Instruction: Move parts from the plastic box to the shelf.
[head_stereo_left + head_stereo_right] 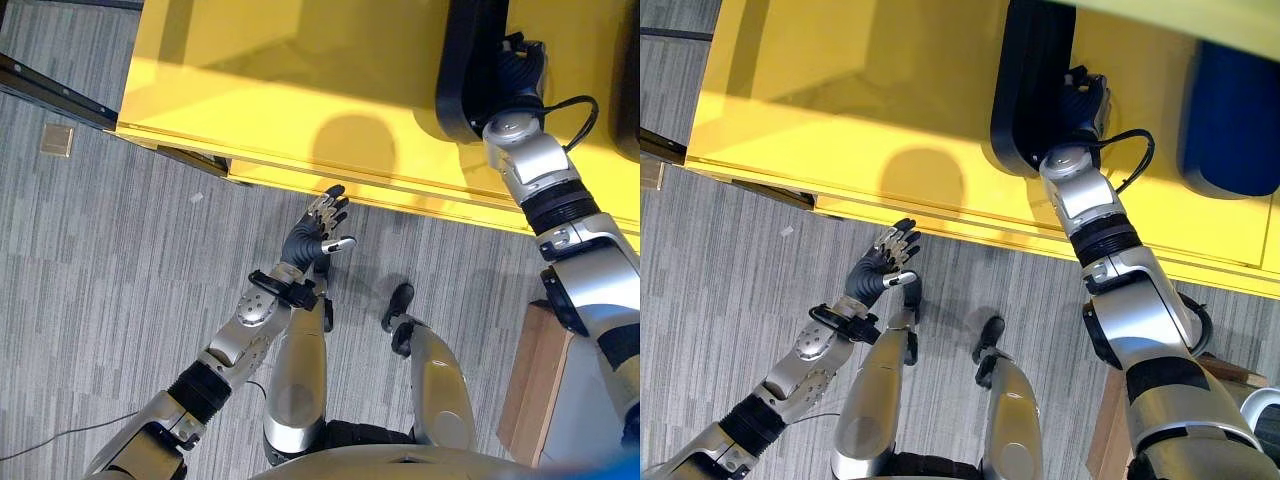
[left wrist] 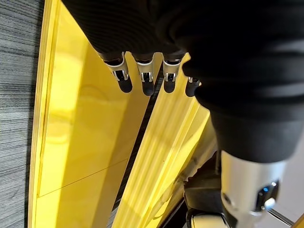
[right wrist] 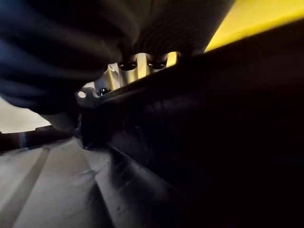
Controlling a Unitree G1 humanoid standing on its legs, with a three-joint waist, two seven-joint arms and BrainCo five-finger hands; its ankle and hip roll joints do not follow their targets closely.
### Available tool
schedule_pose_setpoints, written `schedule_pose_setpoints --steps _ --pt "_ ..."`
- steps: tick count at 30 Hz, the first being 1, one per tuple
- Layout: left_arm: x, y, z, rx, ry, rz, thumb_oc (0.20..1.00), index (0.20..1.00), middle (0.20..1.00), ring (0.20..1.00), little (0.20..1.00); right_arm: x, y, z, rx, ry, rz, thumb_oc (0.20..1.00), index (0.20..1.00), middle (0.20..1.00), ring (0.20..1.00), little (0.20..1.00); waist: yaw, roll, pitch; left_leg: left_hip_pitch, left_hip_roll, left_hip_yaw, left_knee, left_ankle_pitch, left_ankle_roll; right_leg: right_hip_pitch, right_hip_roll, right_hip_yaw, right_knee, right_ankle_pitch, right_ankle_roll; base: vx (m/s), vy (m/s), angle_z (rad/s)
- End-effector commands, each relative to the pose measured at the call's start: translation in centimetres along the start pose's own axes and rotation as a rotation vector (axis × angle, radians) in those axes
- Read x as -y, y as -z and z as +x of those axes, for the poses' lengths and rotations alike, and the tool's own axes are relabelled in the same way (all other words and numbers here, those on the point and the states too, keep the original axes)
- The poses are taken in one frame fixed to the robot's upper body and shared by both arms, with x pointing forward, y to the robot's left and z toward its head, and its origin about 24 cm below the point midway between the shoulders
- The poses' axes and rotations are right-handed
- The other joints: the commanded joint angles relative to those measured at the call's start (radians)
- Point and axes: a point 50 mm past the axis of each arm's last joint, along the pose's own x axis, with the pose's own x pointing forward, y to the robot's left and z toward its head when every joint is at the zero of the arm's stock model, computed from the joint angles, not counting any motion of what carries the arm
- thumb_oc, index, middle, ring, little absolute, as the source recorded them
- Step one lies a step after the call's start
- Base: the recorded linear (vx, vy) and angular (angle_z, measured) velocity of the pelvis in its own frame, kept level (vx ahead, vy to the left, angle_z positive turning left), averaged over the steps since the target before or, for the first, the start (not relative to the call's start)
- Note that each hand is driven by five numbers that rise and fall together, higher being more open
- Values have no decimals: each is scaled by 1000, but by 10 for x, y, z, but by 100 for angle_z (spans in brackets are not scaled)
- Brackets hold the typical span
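In the left eye view, the yellow shelf (image 1: 300, 90) is spanning the upper part of the frame from ten to three o'clock. The black part (image 1: 470, 60) is lying on it at about one o'clock, a long dark piece running up out of the frame. The right hand (image 1: 520, 75) is reaching onto the shelf and resting against the part's right side; its fingers are curled round the part. The left hand (image 1: 318, 232) is hovering at the centre, above the grey carpet (image 1: 100, 280) and just short of the shelf's front edge, with its fingers straight and loosely spread and holding nothing. A wooden box (image 1: 535, 380) is standing at four o'clock.

In the right eye view, the same black part (image 1: 1030, 80) is sitting at twelve o'clock, with the right hand (image 1: 1085, 100) touching its right flank. A blue object (image 1: 1230, 110) is lying on the shelf at two o'clock, well apart from the part.

In the left wrist view, the straight fingers (image 2: 145, 80) are pointing toward the shelf's yellow ribbed edge (image 2: 161, 156).

In the right wrist view, the black part (image 3: 213, 133) is pressing close against the hand, with silver fingers (image 3: 128, 71) lying along its upper edge.
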Motion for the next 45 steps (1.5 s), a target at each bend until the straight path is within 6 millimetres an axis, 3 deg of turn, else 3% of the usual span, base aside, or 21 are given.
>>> schedule_pose_setpoints --steps 1,12,21,35,45 --pt "17 -19 -4 95 80 -63 1000 1000 1000 1000 1000 32 -41 13 121 92 19 200 200 200 200 200 23 16 -35 -18 -40 -37 37 -63 -10 -40 65 -21 39 42 -41 -30 9 -2" --pt "17 -16 -4 51 60 -28 1000 1000 1000 1000 1000 52 -56 22 152 242 -49 200 200 200 200 200 29 19 -35 -68 -41 -37 91 -87 -8 -84 53 -27 81 31 -39 -19 4 -1" --pt "26 -12 -7 31 88 -60 1000 1000 1000 1000 1000 65 -45 30 56 320 -92 200 200 200 200 200 30 23 -35 -56 -44 -37 96 -119 -15 -83 41 -23 105 4 -24 20 9 0" --pt "35 -12 -2 35 92 -114 1000 1000 1000 1000 1000 57 -79 26 207 332 -143 200 200 200 200 200 35 36 -35 -73 -48 -37 100 -118 -16 -110 28 -30 120 1 -24 3 22 0" --pt "36 -8 -3 32 98 -121 1000 1000 1000 1000 1000 53 -82 24 195 315 -147 200 200 200 200 200 37 45 -35 -81 -54 -41 111 -122 -13 -123 21 -29 137 -5 -27 2 31 1"
